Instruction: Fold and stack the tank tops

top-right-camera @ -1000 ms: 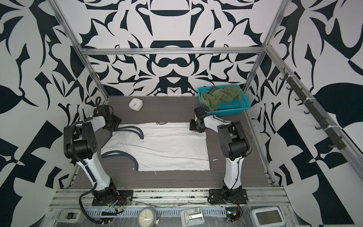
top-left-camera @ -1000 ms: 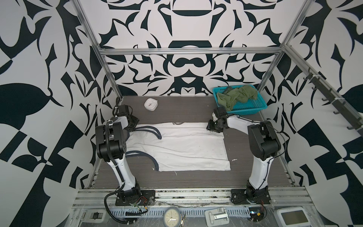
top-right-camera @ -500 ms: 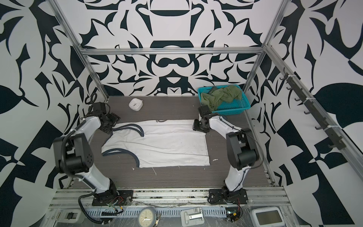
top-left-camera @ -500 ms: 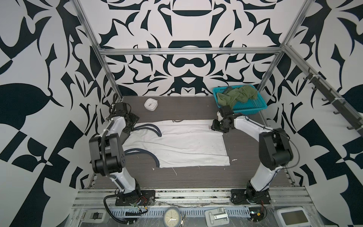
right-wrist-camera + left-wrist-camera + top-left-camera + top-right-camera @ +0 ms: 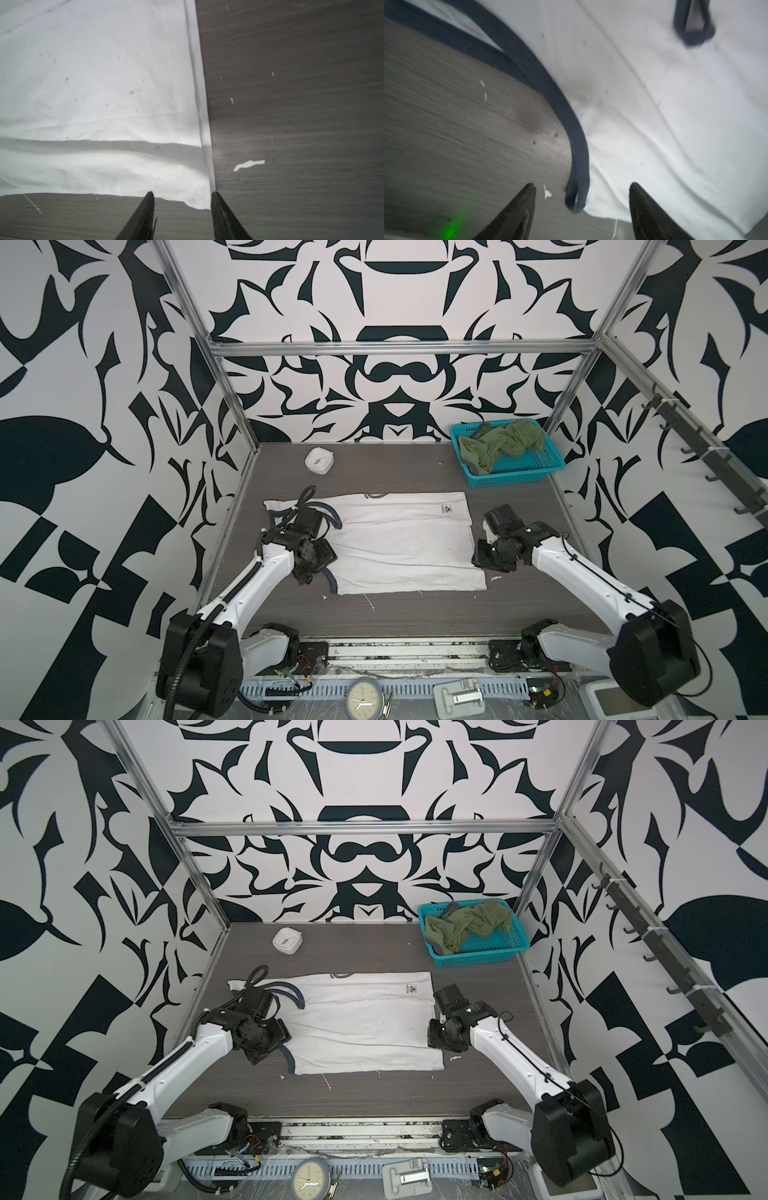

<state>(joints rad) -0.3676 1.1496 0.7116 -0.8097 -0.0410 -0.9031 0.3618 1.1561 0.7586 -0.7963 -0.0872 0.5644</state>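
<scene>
Left end effector (image 5: 581,185) gapes wide over the armhole of the white tank top (image 5: 399,539); right end effector (image 5: 182,193), narrower, straddles its hem corner, gripping nothing. Both have retreated from the far edge.

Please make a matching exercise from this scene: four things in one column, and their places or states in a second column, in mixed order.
Things
1. white tank top
2. olive green tank top
3. small white clock
4. teal basket

Places or states
A. back right corner of the table
B. spread flat in the middle of the table
C. crumpled inside the basket
D. at the back, left of the middle

Pairs: 1-B, 2-C, 3-D, 4-A
</scene>
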